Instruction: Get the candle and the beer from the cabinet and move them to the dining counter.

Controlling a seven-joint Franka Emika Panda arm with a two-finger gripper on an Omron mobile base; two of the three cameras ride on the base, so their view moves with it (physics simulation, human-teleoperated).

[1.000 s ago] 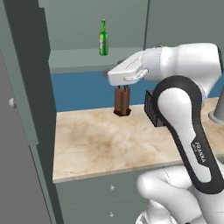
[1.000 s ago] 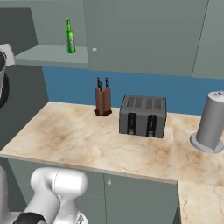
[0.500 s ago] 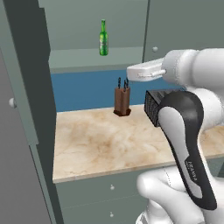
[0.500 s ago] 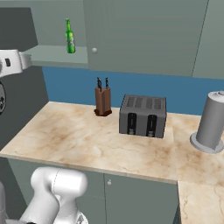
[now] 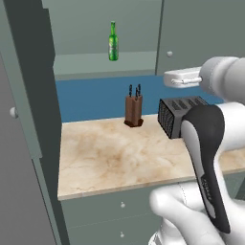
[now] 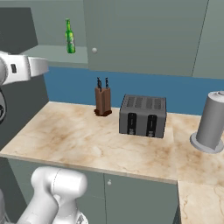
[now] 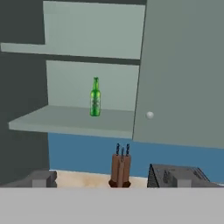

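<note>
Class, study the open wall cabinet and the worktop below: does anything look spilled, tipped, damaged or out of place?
Nothing stands out. The beer stands upright on the cabinet shelf; the knife block and toaster sit squarely on the worktop.

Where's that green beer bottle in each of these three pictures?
Left base view: beer at top centre, on the open cabinet's floor.
Right base view: upper left.
Hand view: left of centre.
Shared landmark: the knife block on the worktop below it.
</note>
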